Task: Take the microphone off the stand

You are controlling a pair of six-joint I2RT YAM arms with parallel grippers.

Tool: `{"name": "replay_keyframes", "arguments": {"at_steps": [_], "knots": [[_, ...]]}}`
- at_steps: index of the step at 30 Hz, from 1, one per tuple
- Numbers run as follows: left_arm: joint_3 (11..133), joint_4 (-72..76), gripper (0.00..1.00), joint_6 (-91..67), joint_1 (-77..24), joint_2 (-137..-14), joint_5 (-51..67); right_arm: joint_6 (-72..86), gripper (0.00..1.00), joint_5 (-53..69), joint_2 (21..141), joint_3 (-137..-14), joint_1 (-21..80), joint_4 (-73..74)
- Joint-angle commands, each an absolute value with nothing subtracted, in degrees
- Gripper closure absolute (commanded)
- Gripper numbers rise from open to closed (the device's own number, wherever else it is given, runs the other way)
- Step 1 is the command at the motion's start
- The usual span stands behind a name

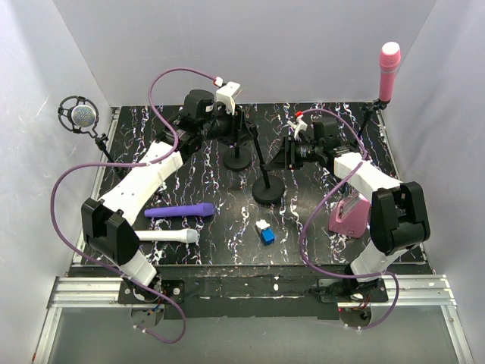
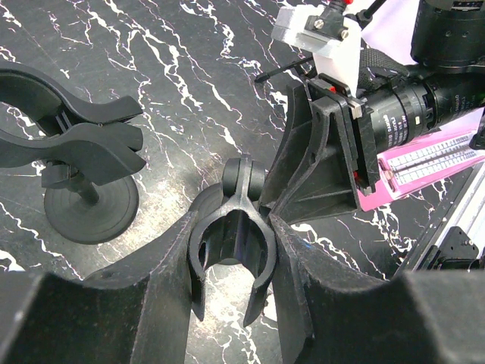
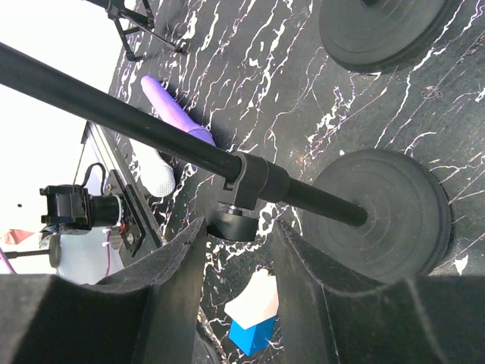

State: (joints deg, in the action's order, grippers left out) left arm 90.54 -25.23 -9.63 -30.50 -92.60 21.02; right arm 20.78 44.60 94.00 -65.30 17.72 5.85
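Note:
A pink microphone point(image 1: 389, 67) stands upright in a stand at the back right, far from both grippers. A purple microphone point(image 1: 180, 211) and a white one point(image 1: 168, 236) lie on the table. My left gripper point(image 1: 241, 125) point(image 2: 231, 254) is shut on the empty black clip point(image 2: 229, 241) atop the tilted middle stand point(image 1: 267, 189). My right gripper point(image 1: 279, 159) point(image 3: 239, 246) is open, its jaws either side of the round knob point(image 3: 235, 221) under the pole clamp point(image 3: 251, 182). The left finger touches the knob and a gap shows on the right.
A second black stand point(image 1: 237, 159) with an empty clip point(image 2: 72, 136) is just behind. A grey microphone in a shock mount point(image 1: 79, 115) hangs at the far left. A blue and white block point(image 1: 265, 232) and a pink object point(image 1: 348, 216) lie at the front.

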Motion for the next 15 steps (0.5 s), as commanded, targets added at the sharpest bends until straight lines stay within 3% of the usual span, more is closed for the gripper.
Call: {"name": "replay_keyframes", "arguments": {"at_steps": [1,7,10,15], "knots": [[91.6,-25.9,1.0,-9.8,-30.8,-93.1,22.1,19.1,0.53,44.6,93.7,-65.4,18.6,3.8],[91.3,-25.9,1.0,-9.9,-30.8,-92.9,22.1,18.9,0.53,43.8,94.0,-65.3,19.2,3.7],[91.3,-26.0,1.0,-9.7,-30.9,-92.8,22.0,17.8,0.58,42.6,93.7,-65.0,19.4,4.0],[91.1,-26.0,1.0,-9.5,-31.0,-92.6,21.7,6.9,0.81,35.9,90.1,-64.9,22.3,5.1]]}}
